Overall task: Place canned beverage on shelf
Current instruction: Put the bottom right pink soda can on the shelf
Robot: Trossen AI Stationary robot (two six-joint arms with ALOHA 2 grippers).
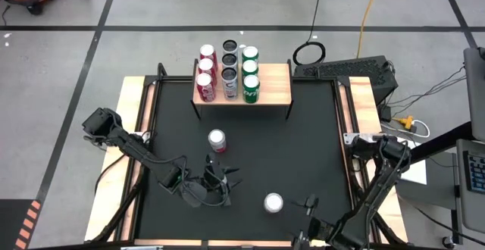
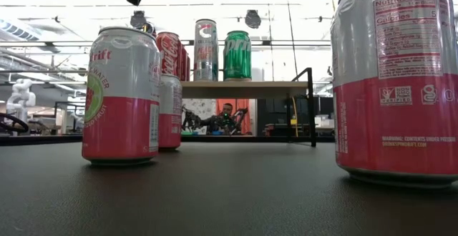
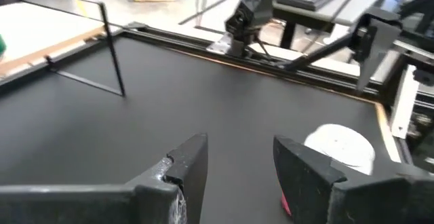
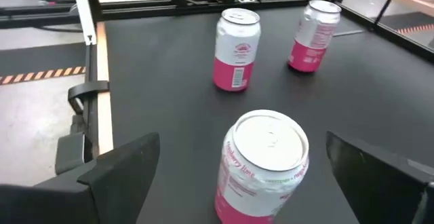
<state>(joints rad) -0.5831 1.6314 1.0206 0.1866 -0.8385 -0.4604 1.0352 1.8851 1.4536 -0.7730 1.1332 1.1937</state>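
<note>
Showing a third can (image 4: 237, 49), probably upright.

Overhead view straight down, low view level across table (image 2: 215, 193), both sharing shelf (image 1: 274, 83), wrist views close

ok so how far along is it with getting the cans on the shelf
Done: nine cans stand on the shelf in three rows. In hand: the right claw is open short of a pink can near the mat's front edge, not yet closed on it. Left: that can plus two more pink cans on the mat need shelving; the left claw waits open and empty mid-table.
</note>
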